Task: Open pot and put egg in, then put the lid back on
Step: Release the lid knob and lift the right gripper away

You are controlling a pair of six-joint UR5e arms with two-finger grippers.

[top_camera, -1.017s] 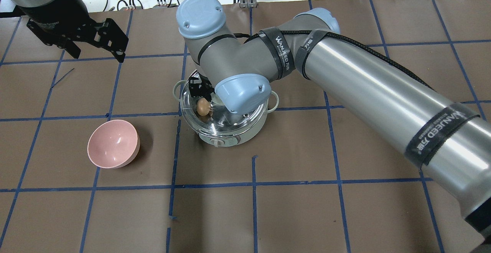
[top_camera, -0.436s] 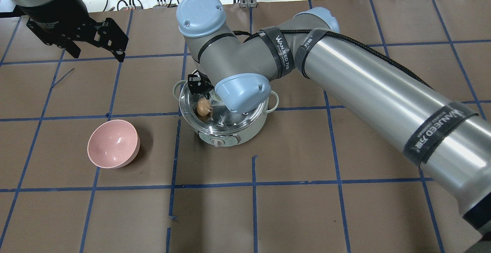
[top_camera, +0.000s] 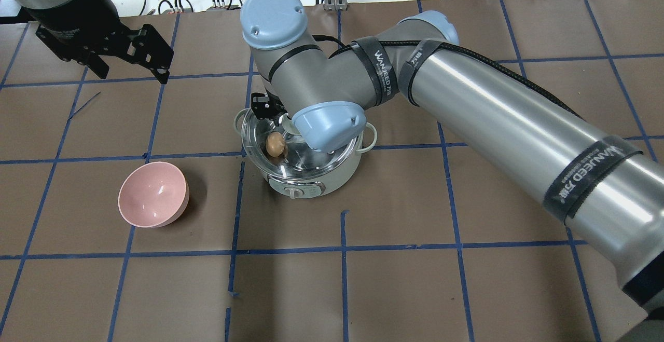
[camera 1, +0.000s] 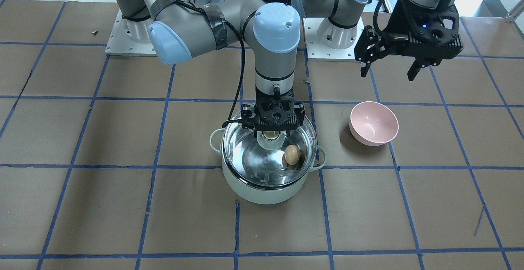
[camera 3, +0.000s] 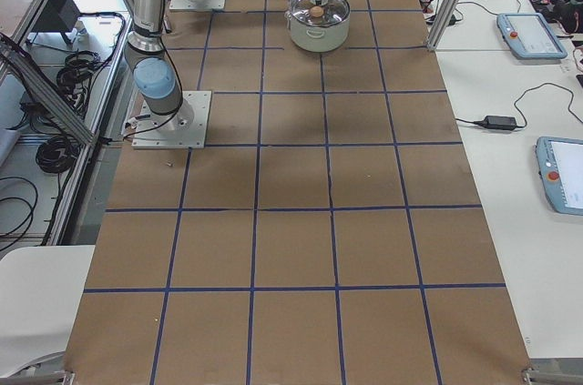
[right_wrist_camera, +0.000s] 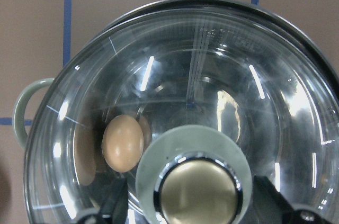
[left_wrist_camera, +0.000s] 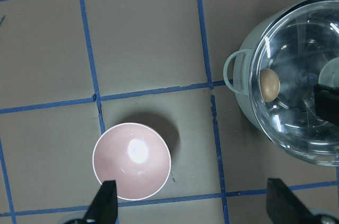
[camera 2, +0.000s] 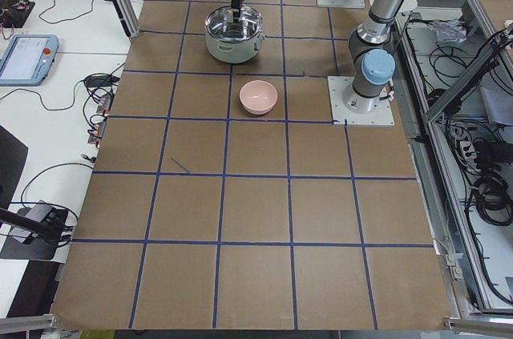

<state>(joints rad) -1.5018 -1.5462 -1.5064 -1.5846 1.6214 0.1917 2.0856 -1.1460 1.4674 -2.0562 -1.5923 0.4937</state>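
Brown taped table (top_camera: 467, 279), right arm (top_camera: 493, 113) stretched over the pot (camera 1: 266, 192), its wrist hiding part of the lid (camera 1: 245, 147) from overhead, lid over the pot's mouth, right gripper (camera 1: 271, 132) open just above its knob (right_wrist_camera: 193, 187), left gripper (camera 1: 387, 73) spread wide aloft, pink bowl (camera 1: 373, 122) standing apart, egg (camera 1: 292, 154) inside the pot under glass

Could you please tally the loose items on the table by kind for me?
Pale mint-green round steel-lined pot: 1
Clear round metal-rimmed glass lid: 1
Small tan egg: 1
Pink round bowl: 1
Total: 4
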